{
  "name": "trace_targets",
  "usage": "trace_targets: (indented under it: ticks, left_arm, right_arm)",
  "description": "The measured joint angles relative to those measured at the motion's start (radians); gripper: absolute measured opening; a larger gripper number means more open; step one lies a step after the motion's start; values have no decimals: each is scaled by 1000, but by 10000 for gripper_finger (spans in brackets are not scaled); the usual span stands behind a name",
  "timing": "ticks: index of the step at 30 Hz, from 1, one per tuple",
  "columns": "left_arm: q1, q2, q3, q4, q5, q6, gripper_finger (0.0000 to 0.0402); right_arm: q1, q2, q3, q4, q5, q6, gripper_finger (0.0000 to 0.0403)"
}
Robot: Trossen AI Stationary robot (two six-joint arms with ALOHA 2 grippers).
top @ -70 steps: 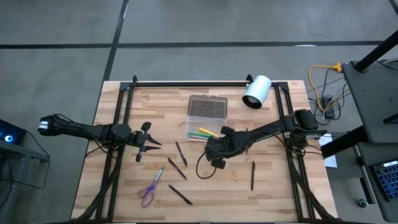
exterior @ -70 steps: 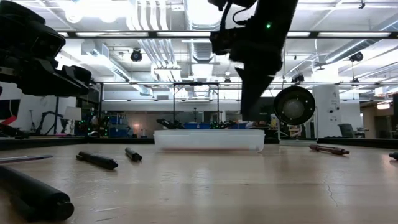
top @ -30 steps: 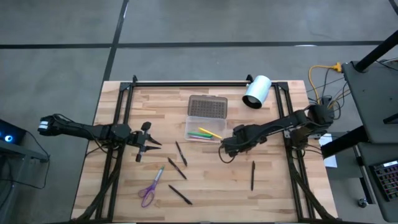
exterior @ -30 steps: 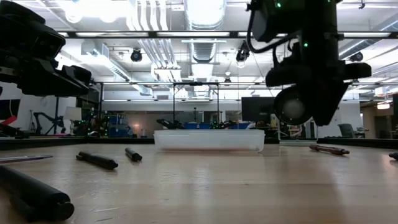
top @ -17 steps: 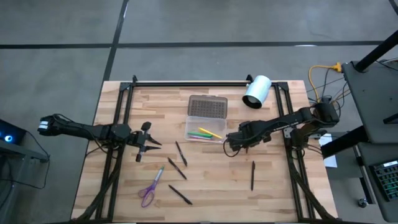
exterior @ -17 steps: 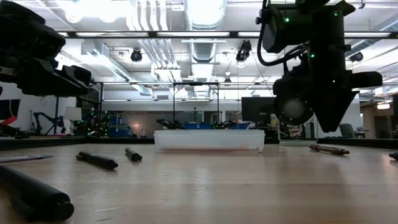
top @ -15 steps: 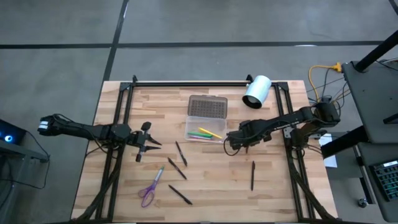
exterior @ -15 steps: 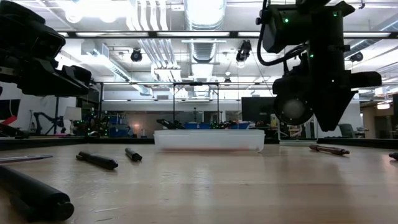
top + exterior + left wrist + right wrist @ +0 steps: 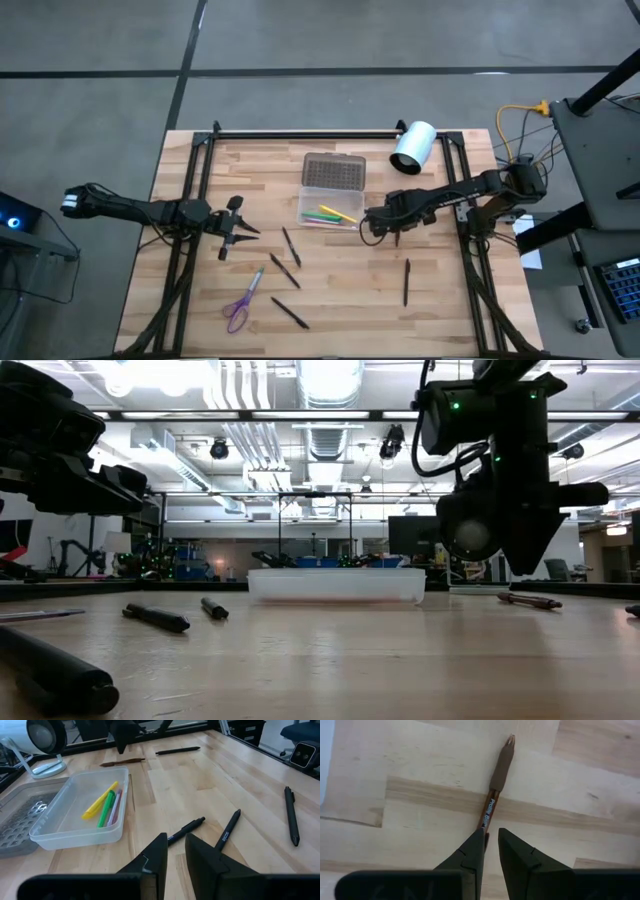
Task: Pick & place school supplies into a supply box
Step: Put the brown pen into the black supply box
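The supply box [image 9: 328,208] is a clear tray mid-table, its dotted lid [image 9: 333,172] lying open flat on the far side. Yellow and green pens [image 9: 106,802] lie inside it. My right gripper [image 9: 375,230] points down just right of the box and hovers over a brown pen [image 9: 496,785] lying flat on the wood. Its fingers stand a narrow gap apart, clear of the table in the low view [image 9: 524,568]. My left gripper [image 9: 175,842] waits at the left, narrowly open and holding nothing. Black pens [image 9: 290,245] [image 9: 284,270] [image 9: 290,313] [image 9: 406,281] and purple scissors [image 9: 242,300] lie on the table.
A white cylinder lamp [image 9: 413,147] stands at the far right corner. Black frame rails [image 9: 300,133] run along the far edge and down both sides. Bare wood lies between the box and the near edge, apart from the scattered pens.
My right gripper has gone a short way toward the table's far right, away from the box's near corner, and sunk slightly. It now hangs over the brown pen. Its wrist has rolled a lot. Nothing on the table has moved.
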Motion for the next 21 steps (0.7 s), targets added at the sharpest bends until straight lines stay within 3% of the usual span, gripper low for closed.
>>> trace_targets:
  ticks: [10,21]
  left_arm:
    - [0,0,0,0,0,0,54]
    - [0,0,0,0,0,0,54]
  right_arm:
    - [-4,0,-16,33,60,-11,47]
    - [-4,14,-51,71,59,-9,47]
